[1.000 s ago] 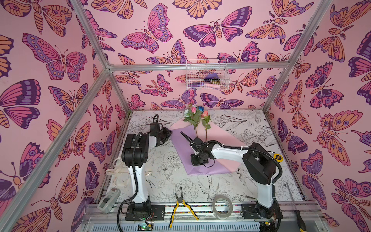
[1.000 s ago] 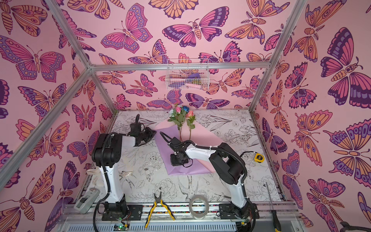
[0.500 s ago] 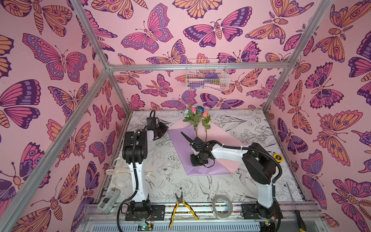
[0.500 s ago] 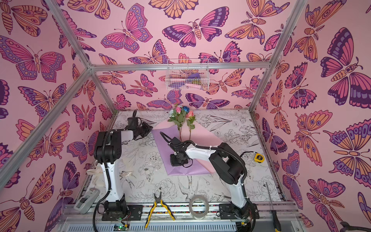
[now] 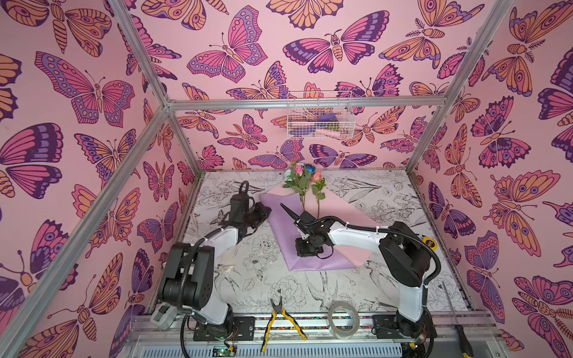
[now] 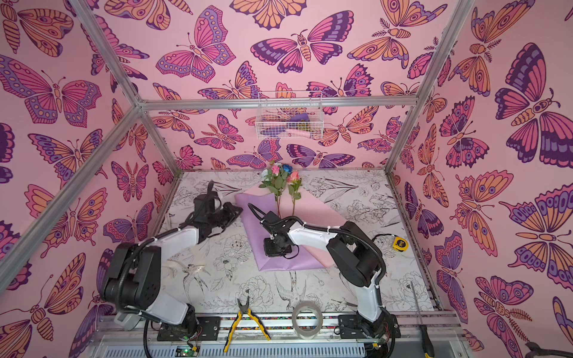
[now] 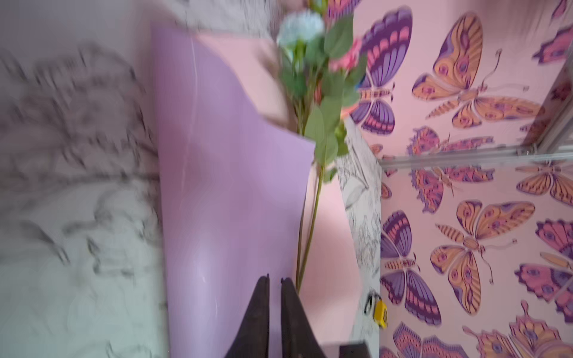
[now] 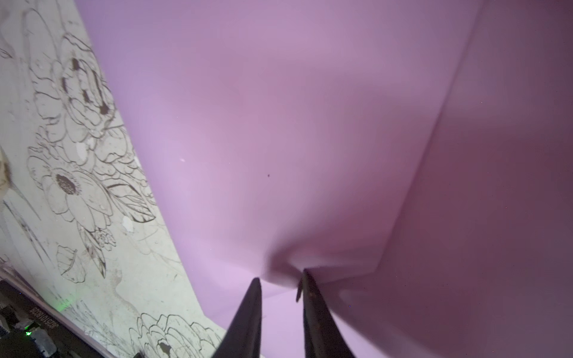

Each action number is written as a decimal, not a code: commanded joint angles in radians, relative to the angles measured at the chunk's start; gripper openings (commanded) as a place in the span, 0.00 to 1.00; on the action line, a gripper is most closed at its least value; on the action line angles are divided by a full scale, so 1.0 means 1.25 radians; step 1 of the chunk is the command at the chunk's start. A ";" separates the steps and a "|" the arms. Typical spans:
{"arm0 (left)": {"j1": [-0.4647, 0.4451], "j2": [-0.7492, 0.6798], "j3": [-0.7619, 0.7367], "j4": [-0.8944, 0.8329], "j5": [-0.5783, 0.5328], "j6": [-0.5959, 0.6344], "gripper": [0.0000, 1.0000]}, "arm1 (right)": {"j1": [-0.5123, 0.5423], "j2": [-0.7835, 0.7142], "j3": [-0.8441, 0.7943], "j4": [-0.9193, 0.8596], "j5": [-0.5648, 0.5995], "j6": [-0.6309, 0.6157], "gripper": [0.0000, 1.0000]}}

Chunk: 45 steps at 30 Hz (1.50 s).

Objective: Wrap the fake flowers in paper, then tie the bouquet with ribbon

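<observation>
The bouquet lies unrolled on the table: a lilac paper sheet (image 5: 283, 227) (image 6: 257, 232) with its pink inner face (image 5: 344, 210) showing on the right. A lilac flap is folded over the stems. The fake flowers (image 5: 305, 179) (image 6: 280, 181) (image 7: 313, 77) lie with their heads toward the back wall. My right gripper (image 5: 309, 252) (image 8: 280, 275) points down onto the lilac flap (image 8: 279, 124), jaws a little apart over a puckered crease. My left gripper (image 5: 268, 211) (image 7: 275, 279) hovers at the sheet's left edge, shut on nothing. No ribbon shows on the bouquet.
Pliers (image 5: 280, 319), a tape roll (image 5: 344, 319) and a screwdriver (image 5: 459, 316) lie along the front rail. A yellow tape measure (image 6: 398, 243) sits at the right. A wire basket (image 5: 319, 119) hangs on the back wall. A pale translucent strip (image 6: 183, 267) lies by the left arm.
My left gripper swung toward the back left, then came right again to the paper's left edge. The right gripper's jaws have parted slightly; that arm has stayed in place.
</observation>
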 commanded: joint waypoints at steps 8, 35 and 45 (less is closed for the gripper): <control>-0.157 -0.053 -0.139 0.046 -0.040 -0.038 0.11 | -0.009 -0.123 -0.017 -0.023 0.037 0.014 0.33; -0.296 0.272 -0.100 0.340 0.025 -0.155 0.01 | -0.097 -0.297 -0.387 0.033 0.042 0.109 0.20; -0.293 0.286 -0.118 0.364 0.019 -0.168 0.00 | -0.195 -0.421 -0.515 -0.019 0.067 0.108 0.20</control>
